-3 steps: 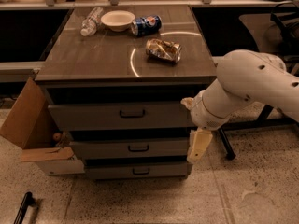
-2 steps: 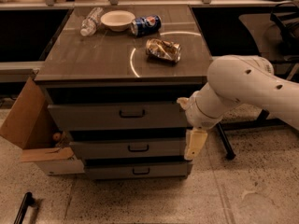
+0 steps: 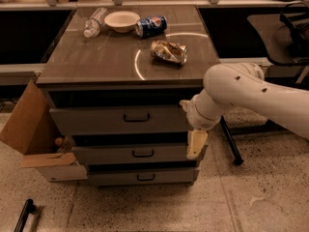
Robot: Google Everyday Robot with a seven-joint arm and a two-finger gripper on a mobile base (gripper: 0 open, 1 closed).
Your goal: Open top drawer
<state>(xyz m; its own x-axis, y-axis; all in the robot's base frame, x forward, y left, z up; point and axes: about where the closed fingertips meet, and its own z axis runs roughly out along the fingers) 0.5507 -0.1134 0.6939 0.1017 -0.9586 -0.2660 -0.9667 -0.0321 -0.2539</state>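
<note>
Leftward my gripper (image 3: 197, 144) had drifted since a second earlier, closing on the cabinet's right edge. The top drawer (image 3: 96, 121) sat shut just under the tabletop (image 3: 96, 62), its dark loop handle (image 3: 136, 117) at centre, well to the left of my gripper and higher. The gripper hung pointing down before the right end of the middle drawer (image 3: 111, 154). It was spread fully open. From that height I judged I might hook the middle drawer's similar handle instead, or scrape the cabinet corner while crossing. A sharp pull could also set the can (image 3: 151, 26), lying on its side, rolling.
</note>
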